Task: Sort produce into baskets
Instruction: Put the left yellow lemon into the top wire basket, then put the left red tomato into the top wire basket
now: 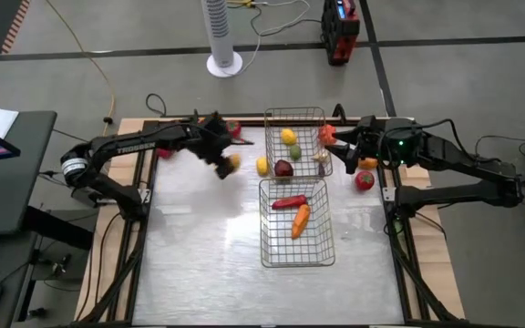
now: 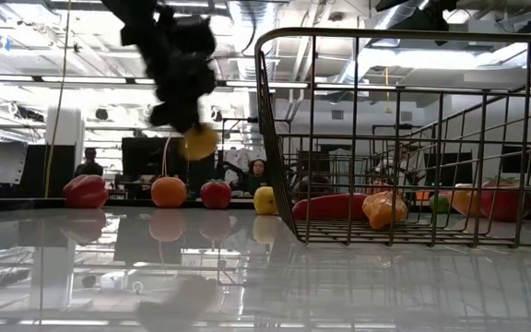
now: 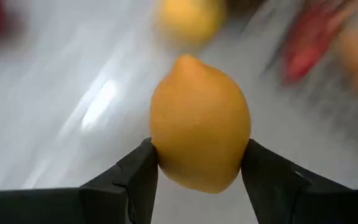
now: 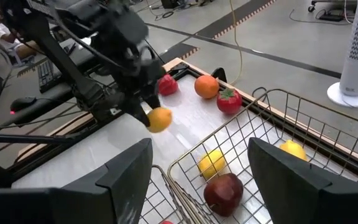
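My left gripper [image 1: 228,164] is shut on a yellow-orange lemon [image 3: 201,121], held above the table left of the far wire basket [image 1: 294,117]; it also shows in the low view [image 2: 199,143]. That basket holds a lemon [image 1: 288,137], a lime [image 1: 294,152], an apple [image 1: 283,169] and garlic [image 1: 320,157]. The near basket [image 1: 296,260] holds a red pepper [image 1: 288,202] and a carrot [image 1: 300,219]. My right gripper [image 4: 201,180] is open and empty at the far basket's right side [image 1: 337,148]. My left gripper pinches the lemon's two opposite sides [image 3: 160,155] between its two fingers [image 3: 263,168], on the half nearer the gripper. The lemon's pointed tip [image 3: 185,59] points away from the gripper. The lemon is lifted clear of the table [image 2: 199,143].
A loose lemon [image 1: 262,166] lies just left of the far basket. A red pepper [image 2: 86,191], an orange [image 2: 168,191] and a tomato [image 2: 216,194] lie at the far left. An orange [image 1: 368,163] and a tomato [image 1: 364,180] lie right of the baskets.
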Action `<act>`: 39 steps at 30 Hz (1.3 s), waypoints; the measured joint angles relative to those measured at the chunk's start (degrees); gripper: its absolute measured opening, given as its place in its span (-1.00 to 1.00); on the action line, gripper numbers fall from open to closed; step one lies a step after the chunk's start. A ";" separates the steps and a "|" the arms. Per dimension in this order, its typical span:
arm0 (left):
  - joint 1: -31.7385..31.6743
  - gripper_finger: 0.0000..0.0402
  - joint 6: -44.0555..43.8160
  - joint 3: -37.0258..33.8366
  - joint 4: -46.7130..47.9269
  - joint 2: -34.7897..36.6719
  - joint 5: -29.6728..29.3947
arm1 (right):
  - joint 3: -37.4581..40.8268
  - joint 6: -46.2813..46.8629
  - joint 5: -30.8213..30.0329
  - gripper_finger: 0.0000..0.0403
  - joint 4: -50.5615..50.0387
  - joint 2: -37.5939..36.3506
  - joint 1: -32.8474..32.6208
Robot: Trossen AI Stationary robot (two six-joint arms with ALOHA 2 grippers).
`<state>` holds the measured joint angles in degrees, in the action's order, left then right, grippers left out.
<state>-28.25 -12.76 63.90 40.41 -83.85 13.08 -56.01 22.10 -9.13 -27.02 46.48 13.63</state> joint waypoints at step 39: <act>6.46 0.56 -10.16 7.80 -29.08 -10.00 -17.07 | 0.00 0.42 0.04 0.44 -2.81 0.01 1.14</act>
<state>-21.78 -22.92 71.70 11.33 -93.85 -4.00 -56.01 22.53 -9.08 -29.82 46.49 14.77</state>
